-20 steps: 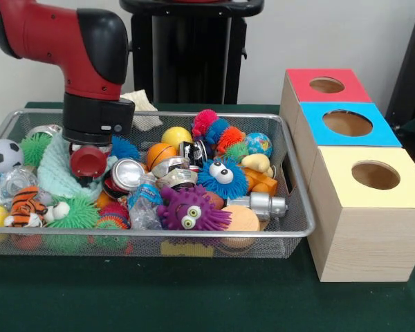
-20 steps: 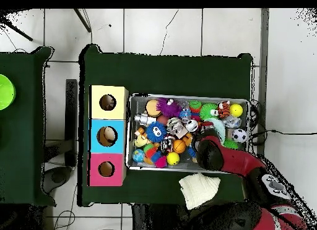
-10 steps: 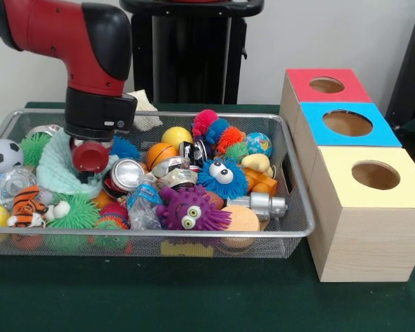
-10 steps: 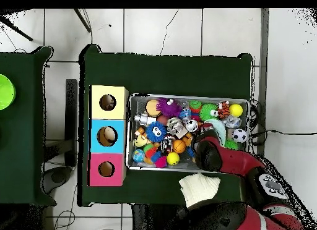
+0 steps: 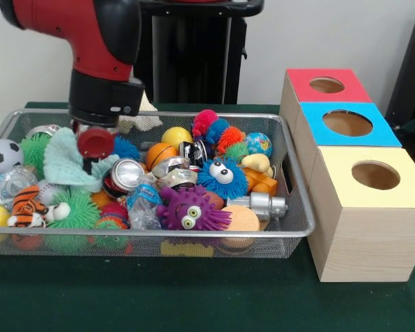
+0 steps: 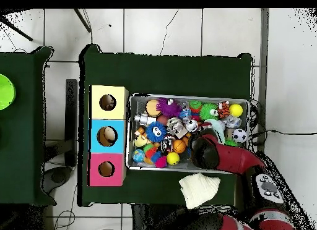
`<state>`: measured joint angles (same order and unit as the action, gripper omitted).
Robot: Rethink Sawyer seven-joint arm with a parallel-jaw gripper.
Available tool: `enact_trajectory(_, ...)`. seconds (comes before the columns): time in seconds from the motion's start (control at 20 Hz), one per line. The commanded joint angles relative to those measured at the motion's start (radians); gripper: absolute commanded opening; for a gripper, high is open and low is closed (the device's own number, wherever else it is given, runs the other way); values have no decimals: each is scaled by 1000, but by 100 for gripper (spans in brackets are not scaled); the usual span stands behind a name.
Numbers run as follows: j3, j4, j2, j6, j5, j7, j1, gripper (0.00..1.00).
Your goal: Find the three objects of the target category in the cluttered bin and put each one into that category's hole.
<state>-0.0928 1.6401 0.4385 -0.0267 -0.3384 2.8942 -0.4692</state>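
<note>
A wire mesh bin (image 5: 194, 234) is filled with mixed toys, balls and cans. My gripper (image 5: 90, 164) hangs over its left part, under the red and black arm (image 5: 100, 41). It is shut on a mint green knitted cloth (image 5: 68, 162), which still lies partly on the clutter. A red round part (image 5: 95, 142) sits at the wrist. In the overhead view the arm (image 6: 213, 154) hides the gripper, and only an edge of the cloth (image 6: 217, 125) shows. Three boxes with holes stand beside the bin: red (image 5: 326, 84), blue (image 5: 347, 123) and yellow (image 5: 375, 175).
In the bin lie a soccer ball (image 5: 3, 155), crushed cans (image 5: 128, 173), a purple furry monster (image 5: 190, 211), a blue furry one (image 5: 223, 176), a silver cylinder (image 5: 263, 205) and a toy tiger (image 5: 24, 206). A white cloth (image 6: 199, 189) lies on the table outside the bin.
The arm has risen and shifted slightly right. The mint cloth came up with it, uncovering a white ball under its lower edge.
</note>
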Motion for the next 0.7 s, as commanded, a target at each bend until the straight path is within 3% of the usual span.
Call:
enact_trajectory(0.05,-48,57,75,-164,208,211,193,0)
enact_trajectory(0.25,-131,38,27,-181,372,321,339,0)
enact_trajectory(0.4,-180,32,1,-177,462,330,402,0)
enact_trajectory(0.7,-206,54,-15,-140,564,265,424,0)
